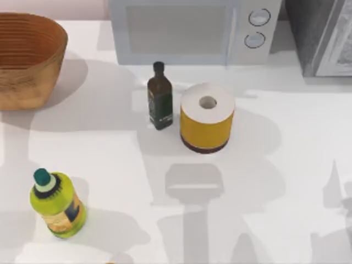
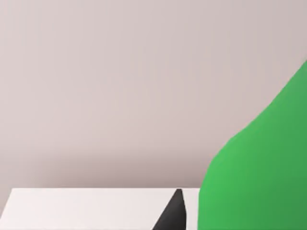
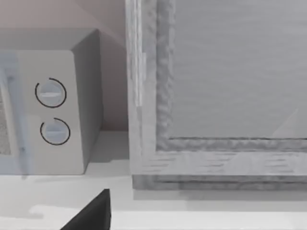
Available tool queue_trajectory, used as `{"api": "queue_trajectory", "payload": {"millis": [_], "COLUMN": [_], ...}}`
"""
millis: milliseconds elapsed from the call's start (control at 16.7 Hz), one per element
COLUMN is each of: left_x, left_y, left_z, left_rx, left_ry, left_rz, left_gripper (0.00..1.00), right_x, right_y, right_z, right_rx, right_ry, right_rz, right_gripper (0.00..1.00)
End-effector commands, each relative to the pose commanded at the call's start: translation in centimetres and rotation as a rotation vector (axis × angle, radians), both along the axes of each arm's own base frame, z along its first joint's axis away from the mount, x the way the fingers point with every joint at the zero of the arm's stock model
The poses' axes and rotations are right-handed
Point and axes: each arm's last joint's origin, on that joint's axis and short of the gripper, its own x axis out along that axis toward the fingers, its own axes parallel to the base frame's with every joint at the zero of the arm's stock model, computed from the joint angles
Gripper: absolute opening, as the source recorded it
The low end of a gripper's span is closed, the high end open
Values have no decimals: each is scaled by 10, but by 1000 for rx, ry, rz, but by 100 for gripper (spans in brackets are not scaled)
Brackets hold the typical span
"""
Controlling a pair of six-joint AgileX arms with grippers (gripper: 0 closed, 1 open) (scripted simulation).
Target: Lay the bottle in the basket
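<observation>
The bottle appears in the left wrist view as a broad bright green surface very close to the camera, right beside a dark part of my left gripper. Whether the gripper holds it cannot be made out. The basket, round woven orange-brown wicker, stands at the table's far left corner in the top view. A dark part of my right gripper shows in the right wrist view, facing the microwave and a grey cabinet.
A dark brown glass bottle stands mid-table beside a yellow paper roll. A squat yellow-green bottle with a teal cap sits near the front left. A microwave and a grey cabinet line the back.
</observation>
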Motion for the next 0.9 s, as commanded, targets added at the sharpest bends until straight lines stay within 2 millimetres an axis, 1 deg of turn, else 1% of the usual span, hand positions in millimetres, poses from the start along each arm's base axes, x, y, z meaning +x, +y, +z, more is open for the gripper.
{"api": "queue_trajectory", "payload": {"millis": [300, 540, 900], "left_x": [21, 22, 22], "left_y": [0, -1, -1], "left_z": [-24, -25, -25], "left_rx": [-2, -2, -2], "left_ry": [-1, 0, 0], "left_rz": [-2, -2, -2], "left_gripper": [0, 0, 45], "right_x": [0, 0, 0], "right_y": [0, 0, 0], "right_z": [0, 0, 0], "right_rx": [0, 0, 0], "right_ry": [0, 0, 0], "right_rz": [0, 0, 0], "right_gripper": [100, 100, 100]}}
